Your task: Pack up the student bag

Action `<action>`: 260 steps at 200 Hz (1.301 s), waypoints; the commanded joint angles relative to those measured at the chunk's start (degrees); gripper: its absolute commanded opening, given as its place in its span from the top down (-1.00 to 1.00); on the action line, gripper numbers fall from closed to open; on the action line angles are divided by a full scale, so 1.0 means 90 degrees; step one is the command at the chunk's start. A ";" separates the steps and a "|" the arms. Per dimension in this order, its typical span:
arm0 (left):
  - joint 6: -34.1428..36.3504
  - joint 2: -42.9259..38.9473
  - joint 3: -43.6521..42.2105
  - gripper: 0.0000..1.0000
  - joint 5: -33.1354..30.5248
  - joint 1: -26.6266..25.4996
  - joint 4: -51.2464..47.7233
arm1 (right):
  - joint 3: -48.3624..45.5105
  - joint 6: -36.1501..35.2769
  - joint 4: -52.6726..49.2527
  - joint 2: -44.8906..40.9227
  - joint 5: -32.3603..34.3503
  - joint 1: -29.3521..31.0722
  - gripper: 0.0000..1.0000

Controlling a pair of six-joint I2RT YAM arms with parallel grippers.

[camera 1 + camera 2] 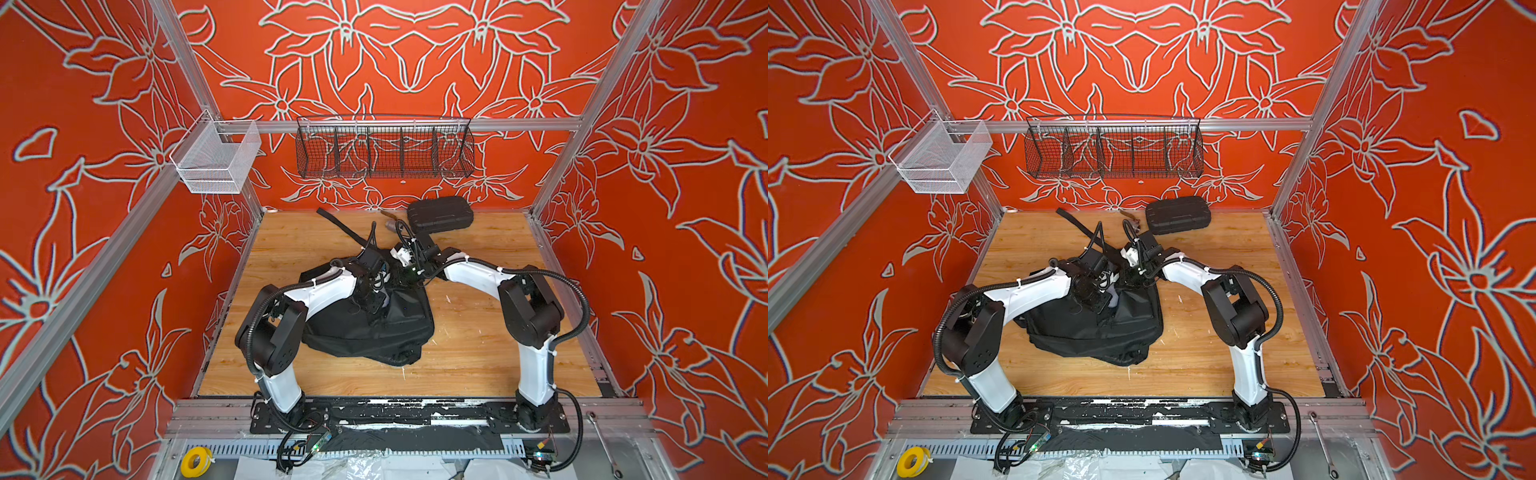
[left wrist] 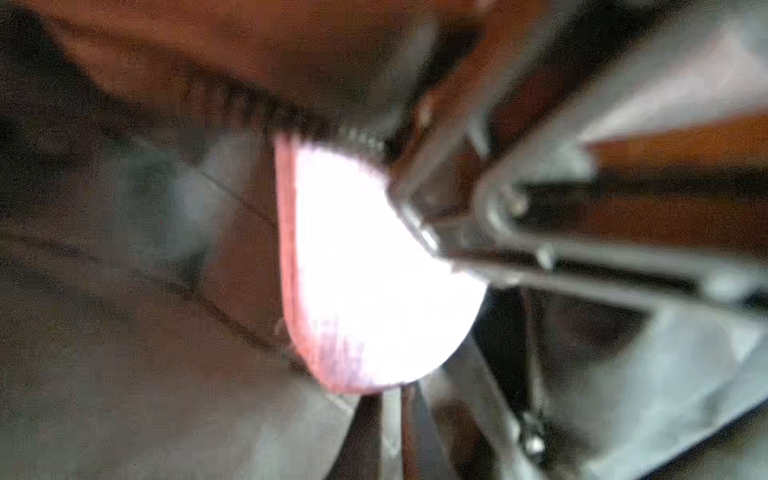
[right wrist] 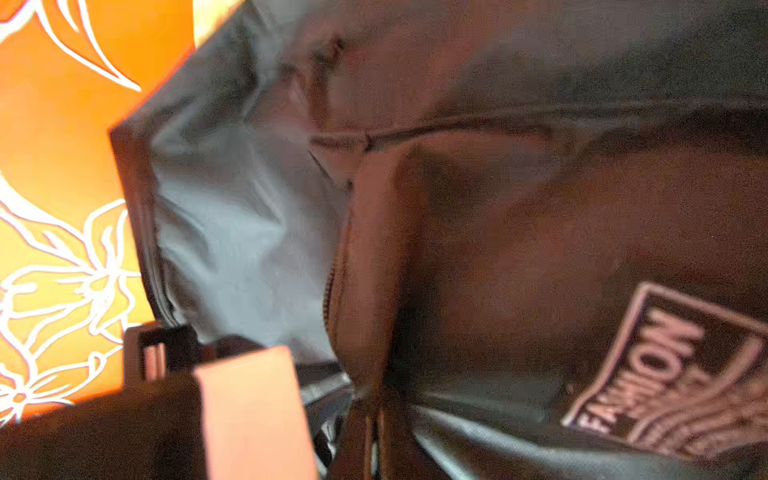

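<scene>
Backpack (image 1: 365,332): black; patch (image 3: 665,365) dark, pale lettering. Walls (image 1: 83,249): orange-red, pale outlined flowers. Tabletop (image 1: 478,353): light wood grain. Far case (image 1: 439,214): black, ribbed. Near-left tape roll (image 1: 195,462): yellow.

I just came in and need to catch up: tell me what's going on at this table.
Both arms are working on the student bag, which lies in the middle of the wooden table. The right gripper is shut at the bag's upper edge, apparently pinching the fabric. The left gripper is shut and points down at the bag's opening, beside a bright white thing too blurred to identify. A black ribbed case lies outside the bag at the back.
</scene>
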 commanded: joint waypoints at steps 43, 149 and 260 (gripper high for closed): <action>-0.1311 -0.0407 -0.0284 0.75 0.0826 0.0153 0.0734 | -0.0146 0.0510 0.0439 -0.0167 -0.0395 0.0112 0.95; -0.2579 -0.1927 -0.1175 -0.51 0.1131 0.0832 0.1146 | 0.0134 -0.0532 -0.0370 -0.0468 0.1225 0.0161 -0.06; -0.3582 -0.0402 -0.0526 -0.54 0.0437 0.1486 -0.0051 | 0.1025 -0.0455 -0.2058 -0.0004 0.4531 0.1399 -0.78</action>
